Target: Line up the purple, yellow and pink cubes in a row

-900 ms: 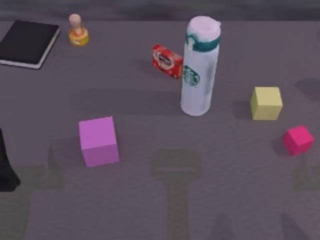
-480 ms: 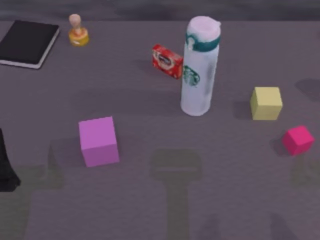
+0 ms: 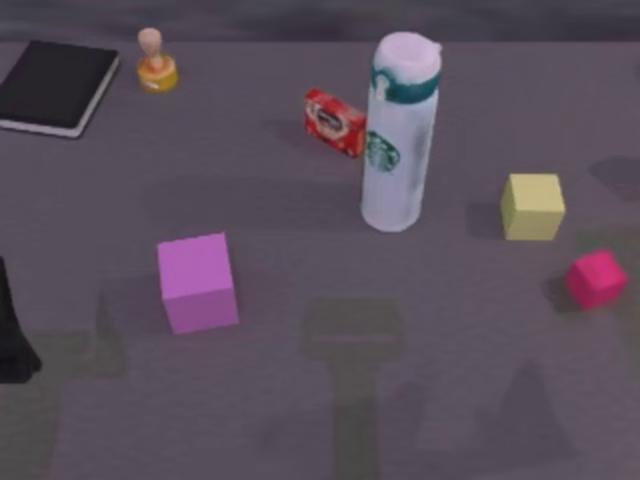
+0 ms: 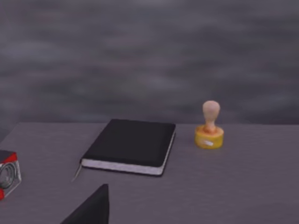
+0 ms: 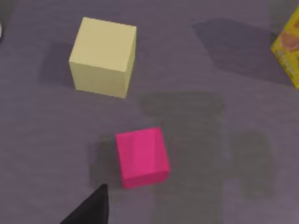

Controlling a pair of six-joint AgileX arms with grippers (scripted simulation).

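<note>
The large purple cube point(image 3: 197, 282) rests left of the table's middle. At the right sit the yellow cube point(image 3: 532, 206) and, nearer the front edge, the small pink cube point(image 3: 596, 279). My right gripper point(image 5: 145, 218) hovers above the pink cube point(image 5: 141, 156), open. Only one of its dark fingertips point(image 5: 92, 208) shows, just beside that cube and apart from it. The yellow cube point(image 5: 103, 56) lies farther off. The right arm itself is out of the top view. My left gripper point(image 4: 149, 219) is parked at the left edge, open, with one fingertip point(image 4: 93, 210) in sight.
A tall white bottle point(image 3: 400, 135) stands mid-table with a small red printed box point(image 3: 334, 122) beside it. A black notebook point(image 3: 58, 86) and a wooden stamp point(image 3: 156, 62) lie at the back left. A yellow packet point(image 5: 287, 44) sits past the pink cube.
The arm shadows at the table's front right have shifted left and toward the pink cube. The three cubes and the left arm have stayed put.
</note>
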